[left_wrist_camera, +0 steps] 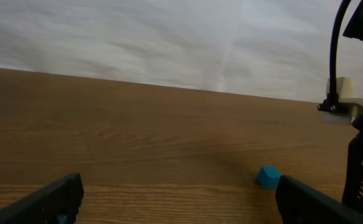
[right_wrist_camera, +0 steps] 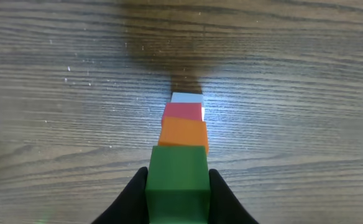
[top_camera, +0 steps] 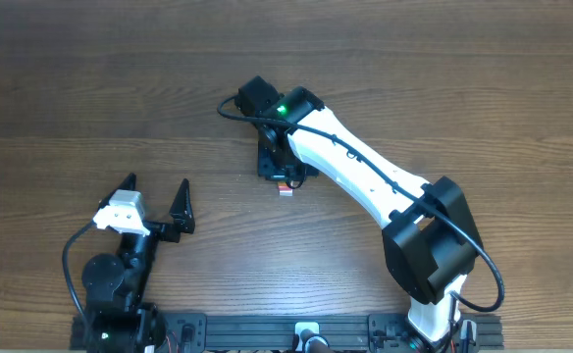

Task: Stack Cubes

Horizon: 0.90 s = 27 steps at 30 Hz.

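- Black fingers of the right pincer are clamping a green cube by its opposite sides.
- Directly beneath it an orange cube is showing, then a red cube, then a pale cube at the bottom. All four are lining up as one column standing on the wooden table.
- Whether the green cube is resting on the orange cube or hanging just above it, I cannot tell.
- From above, the right pincer is covering the column near the middle of the table, with a sliver of the red cube peeping out beside it.
- By my judgement, the step in hand is setting the green cube down as the fourth layer.
- The next move is probably calling for the fingers to part evenly and gently. The pincer would then rise straight up, so that neither finger is dragging the top cube or tipping the column.
- A blue cube is lying loose on the table near the right arm, likely waiting for its turn.
- The left pincer is staying raised near its own base at the table's left. Its fingers are standing wide apart, holding nothing, and it is facing the blue cube.
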{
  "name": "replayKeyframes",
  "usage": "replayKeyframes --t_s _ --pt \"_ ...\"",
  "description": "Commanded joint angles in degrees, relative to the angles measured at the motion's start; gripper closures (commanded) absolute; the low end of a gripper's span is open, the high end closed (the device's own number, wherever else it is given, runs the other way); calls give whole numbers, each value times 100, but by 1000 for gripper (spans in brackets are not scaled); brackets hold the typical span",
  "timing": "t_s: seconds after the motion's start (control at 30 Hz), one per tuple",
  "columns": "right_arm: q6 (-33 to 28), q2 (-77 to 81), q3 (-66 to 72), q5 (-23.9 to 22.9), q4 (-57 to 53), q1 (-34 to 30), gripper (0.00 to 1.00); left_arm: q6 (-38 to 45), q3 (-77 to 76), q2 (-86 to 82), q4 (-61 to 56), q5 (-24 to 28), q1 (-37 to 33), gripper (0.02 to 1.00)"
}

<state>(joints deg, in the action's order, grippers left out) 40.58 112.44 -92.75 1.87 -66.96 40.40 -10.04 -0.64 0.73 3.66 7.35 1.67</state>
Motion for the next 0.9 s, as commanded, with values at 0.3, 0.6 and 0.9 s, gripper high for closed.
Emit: replayKeyframes --t_s 0.3,0.6,0.9 --pt "13 17 101 26 44 46 9 63 33 -39 2 74 -35 23" --pt "-313 17 -636 -35 -238 -144 9 63 33 -39 2 74 -35 20" --pt "-852 352 -1526 -238 -664 -566 9 63 33 -39 2 74 -35 20"
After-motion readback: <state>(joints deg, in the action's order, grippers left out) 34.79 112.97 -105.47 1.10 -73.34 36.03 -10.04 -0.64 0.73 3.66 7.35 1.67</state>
